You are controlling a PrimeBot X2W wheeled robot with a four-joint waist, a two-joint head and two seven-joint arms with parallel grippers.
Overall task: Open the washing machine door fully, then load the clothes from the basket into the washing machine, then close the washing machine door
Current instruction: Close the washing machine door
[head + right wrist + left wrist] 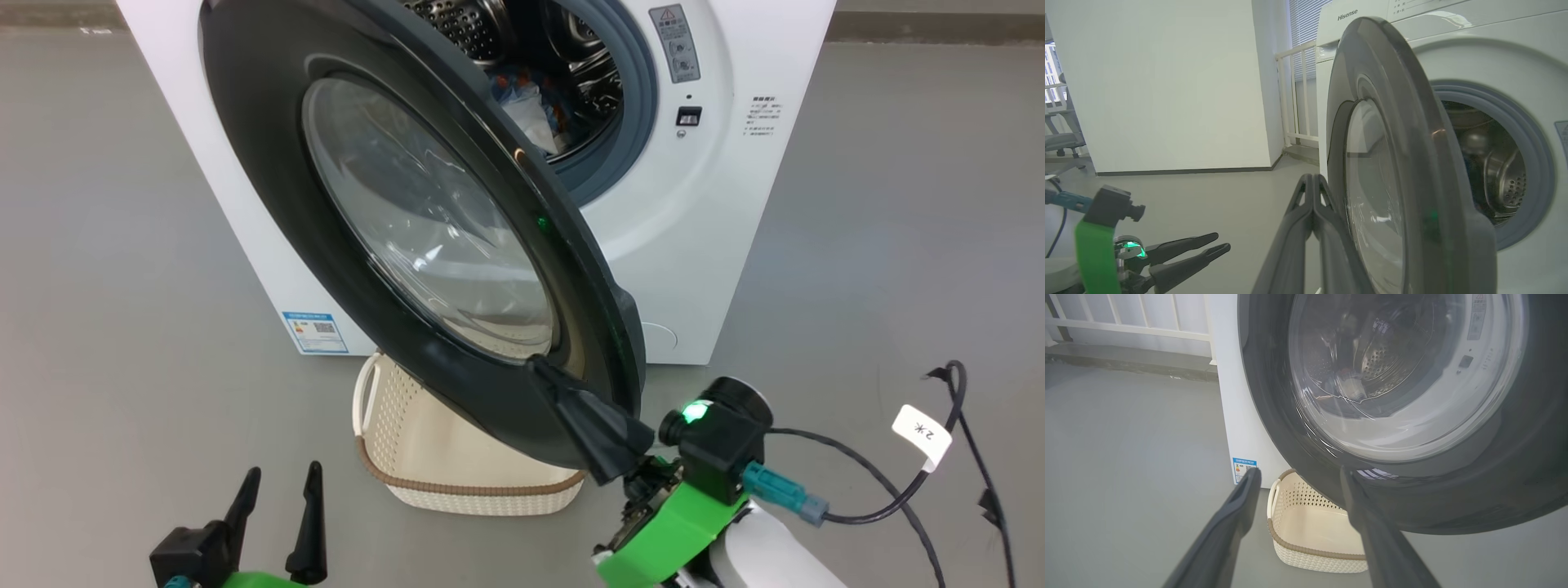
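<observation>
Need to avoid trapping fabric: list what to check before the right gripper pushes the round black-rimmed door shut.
1. Cream perforated plastic basket emptied: ok, no garment seen inside.
2. Light blue printed clothes in the steel drum: ok.
3. Grey rubber gasket free of fabric: cannot tell, the glossy black round door hides its lower lip.
4. Right gripper shut, tips against the door's outer face: ok.
5. Left gripper open and apart from the door: ok.
6. Door closed: not ok, ajar.
</observation>
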